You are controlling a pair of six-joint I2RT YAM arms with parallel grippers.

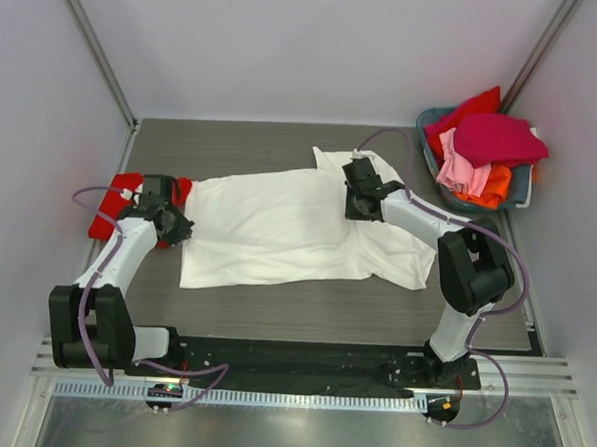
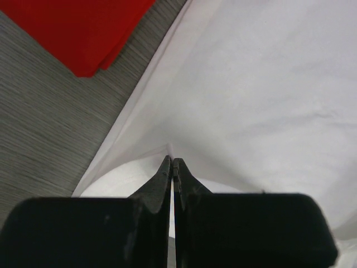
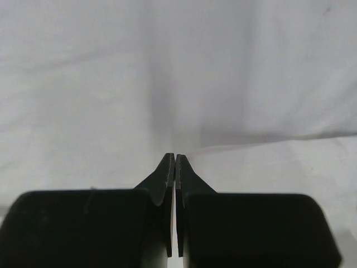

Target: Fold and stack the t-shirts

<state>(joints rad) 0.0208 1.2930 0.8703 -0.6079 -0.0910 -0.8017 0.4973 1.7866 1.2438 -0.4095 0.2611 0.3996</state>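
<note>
The white t-shirt (image 1: 278,227) lies spread across the middle of the surface (image 1: 232,145). The left pincer (image 2: 173,162) is closed on its left edge, near a folded red t-shirt (image 1: 100,221). The right pincer (image 3: 175,156) pinches cloth on its right part.

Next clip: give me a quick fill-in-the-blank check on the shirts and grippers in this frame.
1. The t-shirt spread on the table is ___.
2. The left gripper and right gripper are both ___ on its cloth.
3. The red t-shirt lies on the robot's ___ side.
4. The other shirts are piled in the ___.
Missing: white; shut; left; basket.
</note>
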